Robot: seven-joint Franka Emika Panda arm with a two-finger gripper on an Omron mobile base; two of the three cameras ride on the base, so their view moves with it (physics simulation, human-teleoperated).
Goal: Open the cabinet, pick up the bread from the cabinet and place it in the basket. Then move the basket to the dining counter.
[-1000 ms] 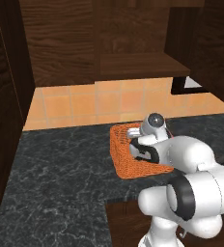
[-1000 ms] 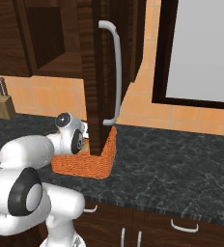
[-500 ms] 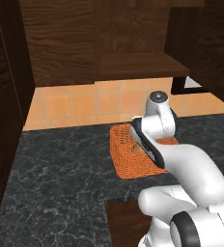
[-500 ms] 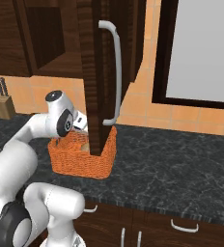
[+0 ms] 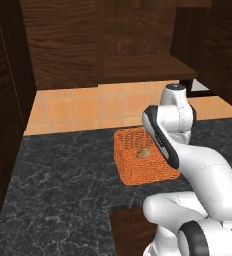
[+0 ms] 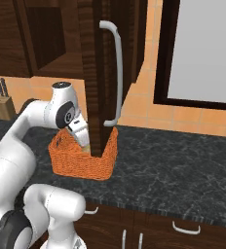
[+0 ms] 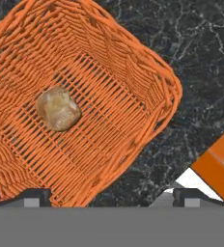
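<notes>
1. Left base view: since a second ago the arm has risen from a low crouch over the basket (image 5: 144, 162) and now stands taller, its wrist lifted above the basket's right rim. Bread (image 5: 143, 153) lies on the basket floor, free of the robot. Neither basket nor black marbled counter (image 5: 63, 190) has shifted.

2. Right base view: earlier the hand sat low over the basket (image 6: 85, 164); it is now raised, with the gripper (image 6: 82, 138) angled down over the basket's back part, close to the edge of the open cabinet door (image 6: 99, 73). That door's silver handle (image 6: 116, 73) hangs where it did before.

3. Hand view: the fingers (image 7: 34, 197) stand spread wide, pinching nothing. Below them the bread (image 7: 58, 108) rests left of centre on the woven floor of the basket (image 7: 147, 82), which sits on the dark counter (image 7: 201, 67).
</notes>
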